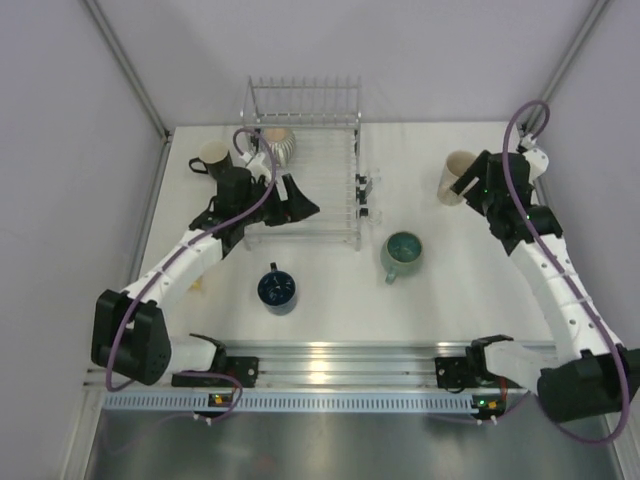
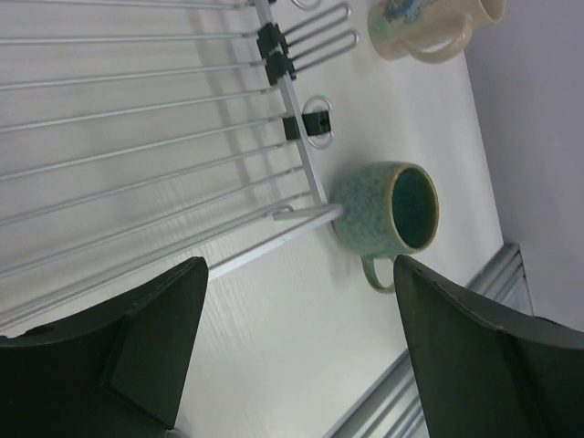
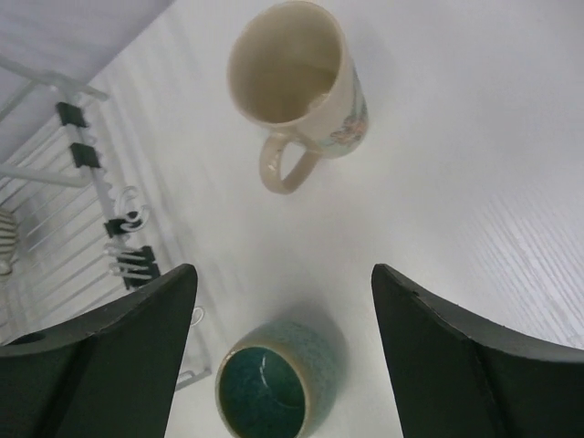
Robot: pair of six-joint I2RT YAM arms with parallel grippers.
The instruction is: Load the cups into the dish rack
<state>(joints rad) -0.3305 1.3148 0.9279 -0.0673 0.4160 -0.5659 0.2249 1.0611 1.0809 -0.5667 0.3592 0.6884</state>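
Top view: we find the dish rack (image 1: 300, 170) far centre, with the ribbed beige cup (image 1: 278, 143) inside. The black cup (image 1: 212, 158) stands just left of it. The dark blue cup (image 1: 277, 289) and teal mug (image 1: 402, 253) stand nearer, and the tall cream mug (image 1: 457, 177) far right.

Left wrist view: the left gripper (image 2: 301, 269) is spread and empty over the rack wires.

Right wrist view: the right gripper (image 3: 283, 274) is spread and empty.

Five cups counted on the top view:
- one black cup with cream interior (image 1: 213, 157), upper left
- one ribbed beige cup (image 1: 277, 143)
- one tall cream mug (image 1: 458, 177), upper right
- one teal-green mug (image 1: 402, 252)
- one dark blue mug (image 1: 277, 289)

One silver wire dish rack (image 1: 305, 100).
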